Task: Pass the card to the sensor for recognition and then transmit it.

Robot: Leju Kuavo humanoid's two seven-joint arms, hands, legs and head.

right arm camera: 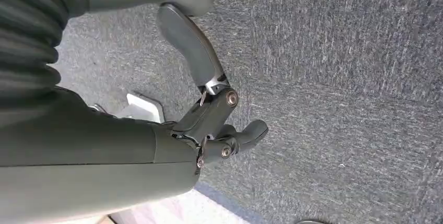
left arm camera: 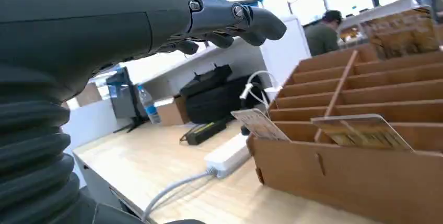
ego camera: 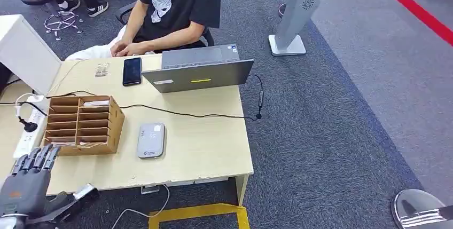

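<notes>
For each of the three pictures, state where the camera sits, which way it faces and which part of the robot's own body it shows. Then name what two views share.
Head view: high on the body, looking forward and down at the table, card reader and cardboard organizer; left hand at lower left.
Left wrist view: behind the left hand, low beside the table, facing the organizer's cards.
Right wrist view: behind the hanging right hand, facing the carpet.
Shared: head and left wrist views both show the organizer and left hand.

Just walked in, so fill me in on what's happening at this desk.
The robot's left hand hovers open at the table's near corner, just short of the cardboard card rack, holding nothing. Cards stick out of the rack's slots. The grey sensor lies beside the rack, untouched. The right hand hangs empty over the carpet. A person sits behind a laptop.
</notes>
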